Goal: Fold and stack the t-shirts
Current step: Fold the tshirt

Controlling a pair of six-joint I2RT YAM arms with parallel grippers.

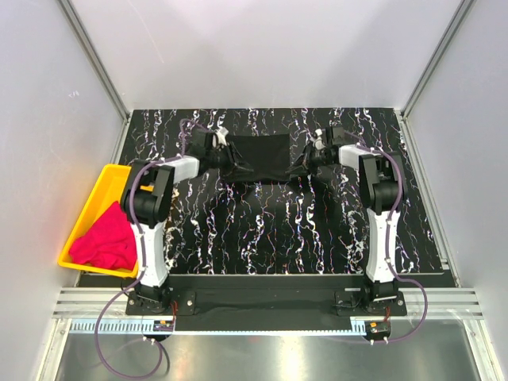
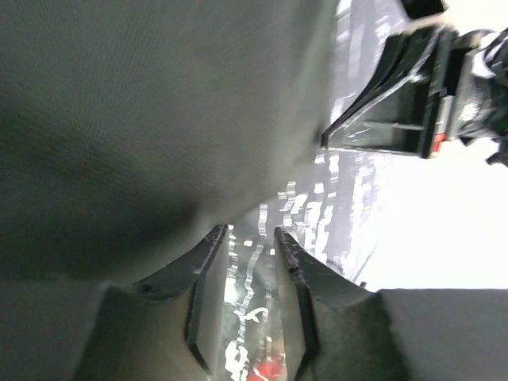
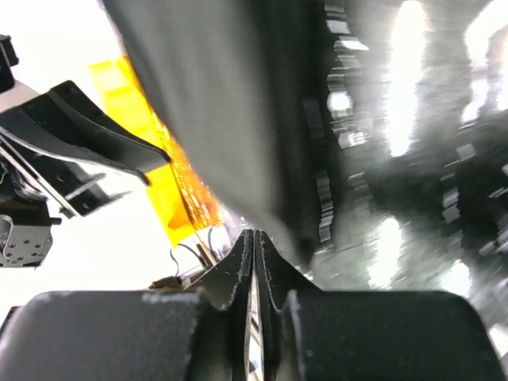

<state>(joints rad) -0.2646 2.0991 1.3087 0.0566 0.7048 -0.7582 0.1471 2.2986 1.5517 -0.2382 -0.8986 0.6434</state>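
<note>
Left gripper [image 2: 250, 230] jaws apart beside black t-shirt [image 1: 258, 156], right gripper [image 3: 254, 234] jaws together at its other edge.

High overview, wrist closeups share black t-shirt [image 1: 258, 155]

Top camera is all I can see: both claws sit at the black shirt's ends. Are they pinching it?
Observer: The left claw is not. Its fingers stand apart, with bare table showing between them and the black shirt beside them.
Operator: And the right one?
Observer: The right claw has its fingers almost touching, with only a sliver of light between them.
Operator: Is it holding cloth?
Observer: The shirt's edge reaches its tips. I cannot tell whether it is pinched.
</note>
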